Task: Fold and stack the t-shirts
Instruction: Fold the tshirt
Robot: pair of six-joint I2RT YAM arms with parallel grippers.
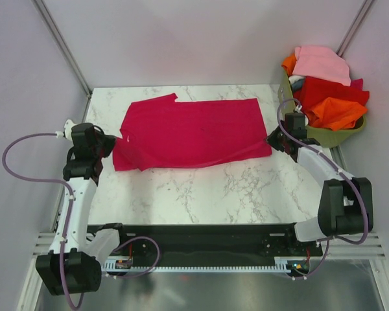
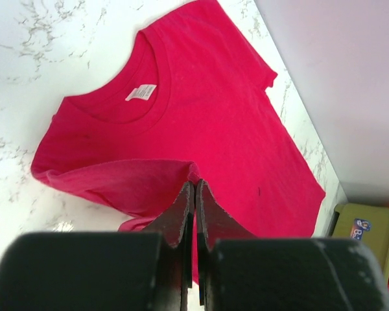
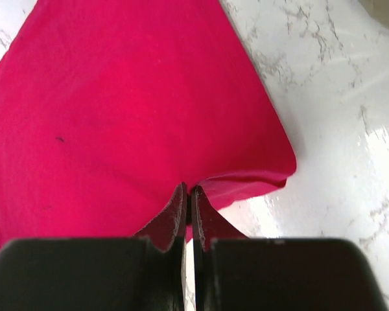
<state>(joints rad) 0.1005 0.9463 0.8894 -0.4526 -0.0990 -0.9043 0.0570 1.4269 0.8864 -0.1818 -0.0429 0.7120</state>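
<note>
A crimson t-shirt [image 1: 191,133] lies spread across the far half of the marble table [image 1: 201,194], collar to the left. My left gripper [image 1: 114,148] is shut on its left near edge; in the left wrist view the cloth [image 2: 201,116] is pinched between the closed jaws of the left gripper [image 2: 194,184] and lifts off the table. My right gripper [image 1: 273,140] is shut on the shirt's right near corner, where the hem [image 3: 253,184] rises into the right gripper [image 3: 188,190]. More t-shirts, pink [image 1: 321,63], red [image 1: 327,89] and orange [image 1: 337,113], are piled in the basket.
An olive-green basket [image 1: 330,135] stands off the table's far right corner, close behind the right arm. Bare marble runs along the near half of the table. Grey walls and metal frame posts enclose the far side.
</note>
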